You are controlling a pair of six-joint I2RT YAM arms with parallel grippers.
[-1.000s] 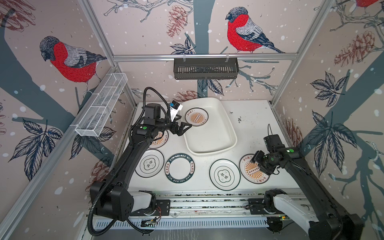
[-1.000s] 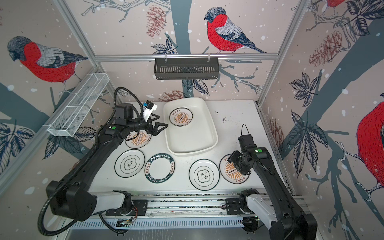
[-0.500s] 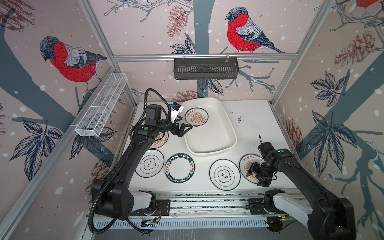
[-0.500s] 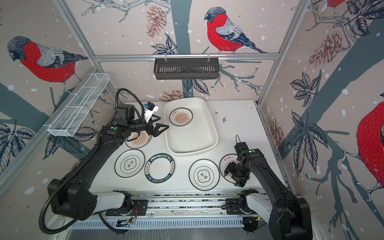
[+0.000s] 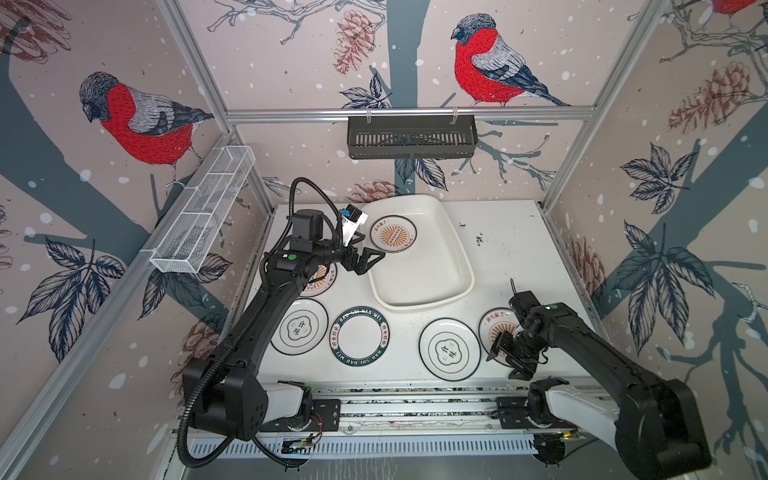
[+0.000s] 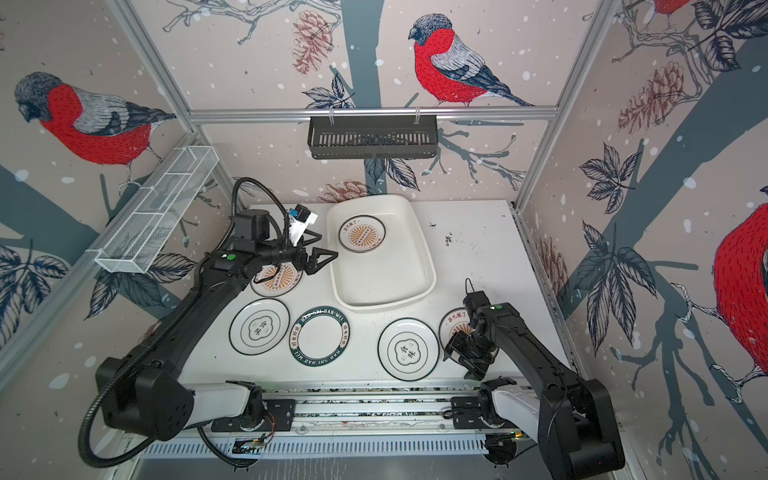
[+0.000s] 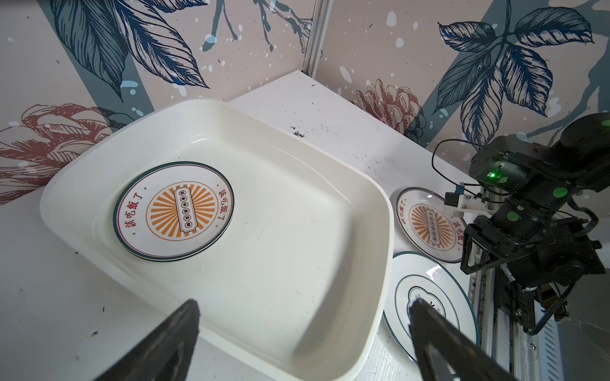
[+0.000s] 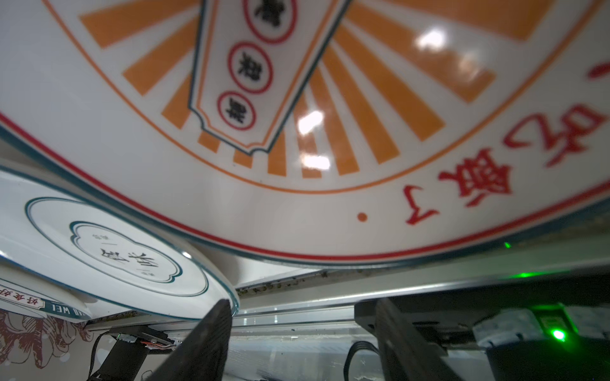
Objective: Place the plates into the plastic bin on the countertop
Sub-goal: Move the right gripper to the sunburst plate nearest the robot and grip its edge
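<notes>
The cream plastic bin (image 5: 422, 278) (image 6: 384, 282) (image 7: 297, 257) sits at the back of the countertop (image 5: 511, 257) with one sunburst plate (image 5: 392, 234) (image 7: 174, 211) in it. My left gripper (image 5: 374, 247) (image 6: 328, 246) (image 7: 305, 303) hangs open over the bin's left rim, holding nothing. On the countertop lie a sunburst plate (image 5: 324, 280) under the left arm, two emblem plates (image 5: 299, 326) (image 5: 450, 349), a green-lettered plate (image 5: 360, 336) and a right sunburst plate (image 5: 494, 326) (image 8: 297, 132). My right gripper (image 5: 503, 365) (image 6: 457, 365) (image 8: 302, 306) is open, low at that plate's near edge, with only the rail between its fingers.
A black slotted rack (image 5: 411, 137) hangs on the back wall and a white wire-mesh basket (image 5: 203, 212) on the left wall. The aluminium rail (image 5: 415, 395) runs along the front, just in front of the right gripper. Dark specks (image 5: 478, 239) dot the countertop right of the bin.
My right gripper has come down from above the right sunburst plate to its near edge by the front rail. The left arm has barely moved.
</notes>
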